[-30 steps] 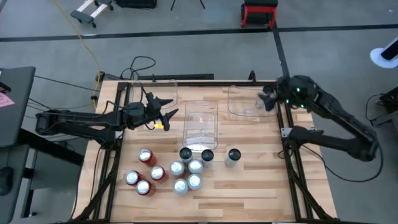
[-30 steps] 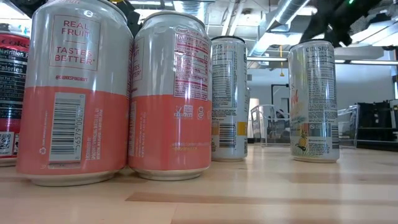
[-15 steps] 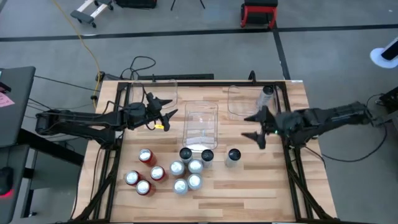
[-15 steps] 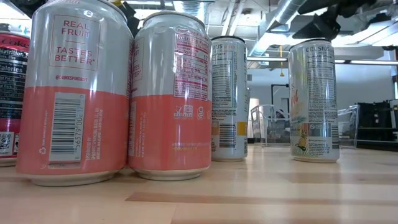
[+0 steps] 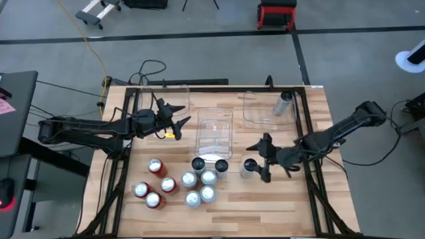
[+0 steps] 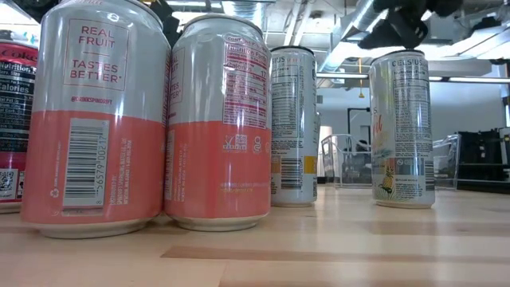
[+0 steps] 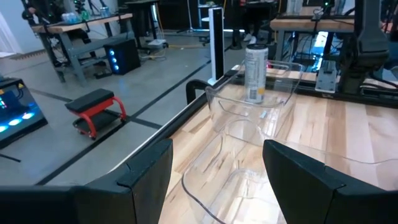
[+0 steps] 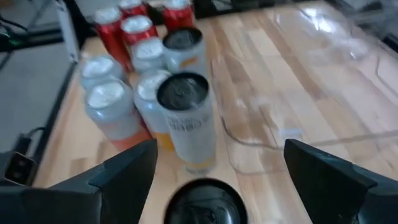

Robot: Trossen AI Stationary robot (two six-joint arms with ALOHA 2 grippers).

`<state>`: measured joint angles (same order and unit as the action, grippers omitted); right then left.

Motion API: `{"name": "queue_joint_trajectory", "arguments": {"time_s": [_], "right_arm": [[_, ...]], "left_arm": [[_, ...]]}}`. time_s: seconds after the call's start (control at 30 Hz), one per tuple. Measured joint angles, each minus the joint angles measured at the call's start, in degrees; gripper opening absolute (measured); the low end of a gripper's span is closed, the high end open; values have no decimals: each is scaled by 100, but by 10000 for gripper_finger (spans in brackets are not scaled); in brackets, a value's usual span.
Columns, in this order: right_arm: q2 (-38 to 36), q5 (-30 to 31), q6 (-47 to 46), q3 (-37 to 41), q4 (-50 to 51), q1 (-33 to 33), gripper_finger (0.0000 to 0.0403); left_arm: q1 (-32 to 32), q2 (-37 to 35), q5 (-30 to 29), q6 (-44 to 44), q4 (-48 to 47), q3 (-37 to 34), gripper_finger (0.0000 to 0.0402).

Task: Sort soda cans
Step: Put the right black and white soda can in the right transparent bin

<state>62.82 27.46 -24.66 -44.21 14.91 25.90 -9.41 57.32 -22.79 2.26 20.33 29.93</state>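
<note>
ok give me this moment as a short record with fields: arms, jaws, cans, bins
left gripper: jaws open, empty, hovering beside the middle clear bin
right gripper: jaws open, empty, next to the lone can
lone can: upright on the table, apart from the cluster, not gripped
can cluster: upright, red cans on the left arm's side, silver and dark-topped ones toward the middle
sorted can: one silver can standing in the right clear bin
middle clear bin: no cans in it
</note>
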Motion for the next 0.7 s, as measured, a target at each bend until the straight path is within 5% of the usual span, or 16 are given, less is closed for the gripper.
{"name": "queue_joint_trajectory", "arguments": {"time_s": [0.7], "right_arm": [[399,-140,-548,-20,542,355,368]], "left_arm": [[0,2,-1,-85,-168,0,247]]}}
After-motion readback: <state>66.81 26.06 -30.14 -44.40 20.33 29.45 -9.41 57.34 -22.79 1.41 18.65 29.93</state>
